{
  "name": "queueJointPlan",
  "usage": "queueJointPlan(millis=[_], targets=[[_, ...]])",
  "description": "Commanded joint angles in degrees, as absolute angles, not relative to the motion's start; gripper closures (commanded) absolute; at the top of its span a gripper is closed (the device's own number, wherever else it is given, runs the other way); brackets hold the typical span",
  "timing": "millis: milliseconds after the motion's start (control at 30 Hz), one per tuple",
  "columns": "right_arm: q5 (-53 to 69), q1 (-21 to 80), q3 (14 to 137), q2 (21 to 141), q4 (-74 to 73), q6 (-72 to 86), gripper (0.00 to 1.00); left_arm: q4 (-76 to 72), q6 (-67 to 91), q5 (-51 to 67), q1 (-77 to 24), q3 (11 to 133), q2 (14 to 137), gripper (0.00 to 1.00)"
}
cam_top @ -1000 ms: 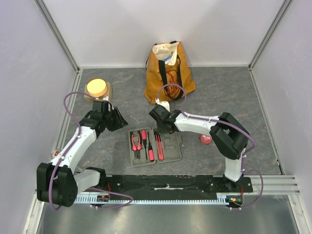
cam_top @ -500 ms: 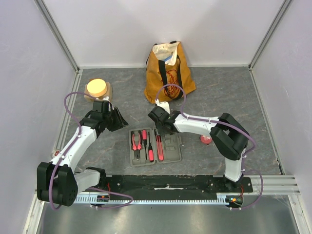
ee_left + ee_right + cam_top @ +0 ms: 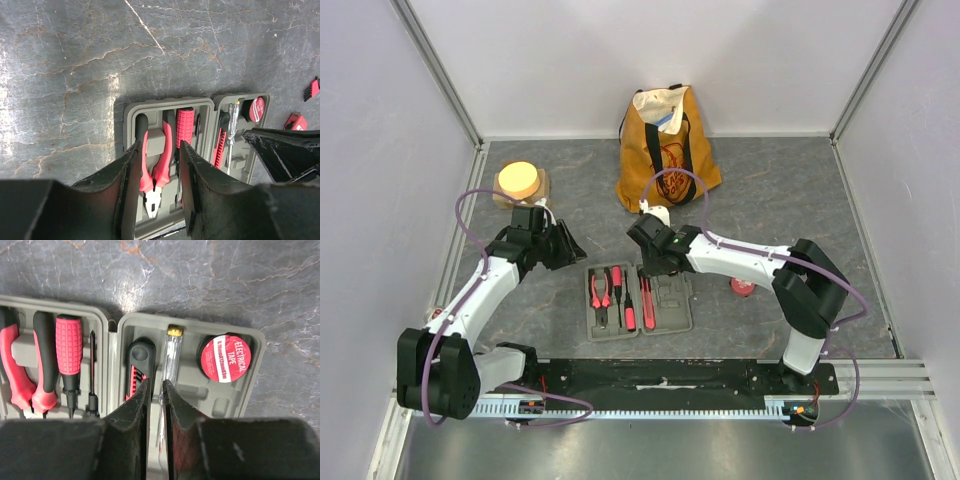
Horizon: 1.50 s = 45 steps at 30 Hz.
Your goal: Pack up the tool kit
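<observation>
The light-grey tool case (image 3: 675,310) lies open and flat on the desk (image 3: 770,200), at 6 o'clock from the centre of the overhead view, just ahead of the arm bases. Its left half holds red-handled pliers (image 3: 164,155) and a red-gripped screwdriver (image 3: 68,350); its right half holds a black-and-red utility knife (image 3: 137,365), a clear-handled screwdriver (image 3: 171,357) and a roll of electrical tape (image 3: 225,359) in the round slot at 2 o'clock.

The left fingers (image 3: 127,175) hover off the case's 10 o'clock corner; they are spread apart with nothing between them, and the pliers show through the gap.

The right fingers (image 3: 132,412) sit over the case's 12 o'clock edge, above the right half; only a narrow slit is left between them, and the clear-handled screwdriver's shaft runs into that slit; whether they pinch it or merely flank it I cannot tell.

A small red tape measure (image 3: 743,287) lies on the desk at 3 o'clock from the case, apart from it. The mustard tote bag (image 3: 665,150) stands at 12 o'clock near the back wall; the yellow-topped block (image 3: 519,181) sits at 10 o'clock.
</observation>
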<state>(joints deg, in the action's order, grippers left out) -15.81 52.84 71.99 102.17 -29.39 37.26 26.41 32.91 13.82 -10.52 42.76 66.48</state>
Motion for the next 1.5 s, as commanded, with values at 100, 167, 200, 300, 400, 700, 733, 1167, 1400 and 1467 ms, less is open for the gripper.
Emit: queueJointPlan(millis=[100,167,200,300,400,700,733,1167,1400,1467], targets=[[-13.18,54.49,71.46,104.15,-30.76,37.26,0.85,24.43,33.13,16.35,-10.55,42.71,66.80,0.57],[-13.53,54.58,71.19,104.68,-31.37,37.70,0.87,24.43,33.05,16.61,-10.55,42.80,66.80,0.57],[-13.62,54.67,71.10,104.94,-31.46,37.79,0.87,24.43,33.05,16.70,-10.55,42.89,66.80,0.57],[-14.59,54.75,71.02,104.86,-31.90,37.79,0.89,24.08,33.05,17.31,-10.55,42.89,66.97,0.57],[-15.64,54.93,71.02,103.72,-31.82,37.62,0.89,23.73,33.05,18.28,-10.55,42.98,67.41,0.57],[-17.58,55.19,71.54,102.65,-32.87,38.41,0.82,21.89,33.57,21.43,-10.63,43.85,68.81,0.57],[-17.40,55.11,71.37,102.92,-32.87,38.50,0.82,21.71,33.75,21.97,-10.72,44.55,69.17,0.57],[-11.69,55.02,66.98,107.05,-32.43,42.27,1.00,20.92,33.40,24.87,-14.23,48.87,74.35,0.57],[-9.32,54.58,64.07,109.86,-31.64,44.30,1.00,20.48,33.84,25.75,-18.54,51.23,78.21,0.58],[-8.97,54.49,63.37,110.56,-31.29,44.73,1.00,20.48,34.19,25.93,-20.12,52.29,79.71,0.58]])
